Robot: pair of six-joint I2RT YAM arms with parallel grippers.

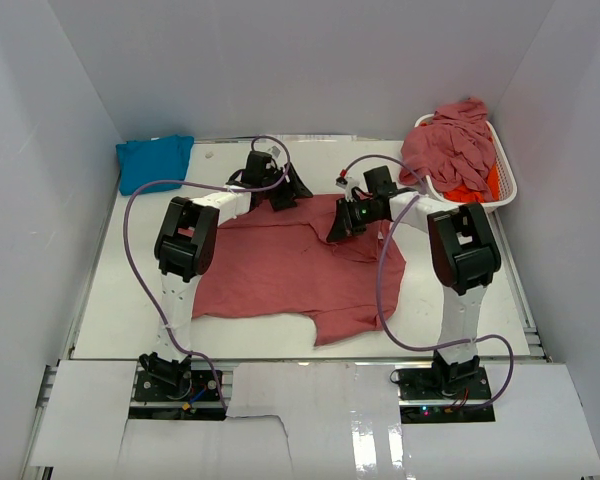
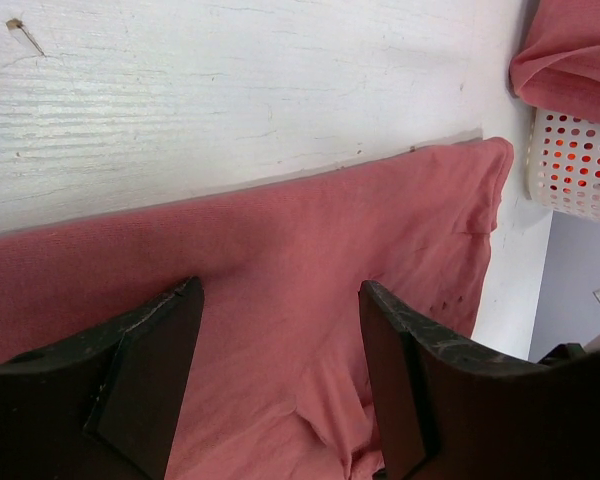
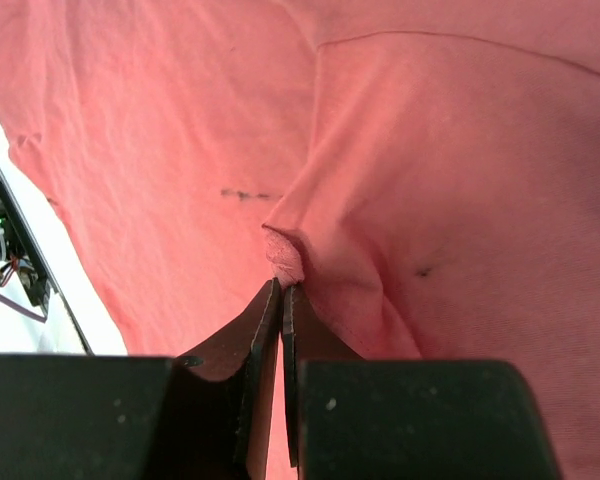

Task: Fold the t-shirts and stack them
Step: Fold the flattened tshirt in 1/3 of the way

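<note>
Shirt [image 1: 280, 275] pinched in right pincer [image 3: 281, 290]; left pincer [image 2: 280, 290] spread.

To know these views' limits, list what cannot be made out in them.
- Right wrist view: the right gripper pinches the spread rose-red t-shirt; its fingers hide how much cloth is caught.
- Left wrist view: whether the open left gripper touches the cloth cannot be told.
- Top view: both grippers cover parts of its far edge.
- Top view: the orange t-shirt is mostly buried under the rose-red heap in the basket.

rose t-shirt [image 1: 280, 275] on white table [image 1: 120, 300]
</note>
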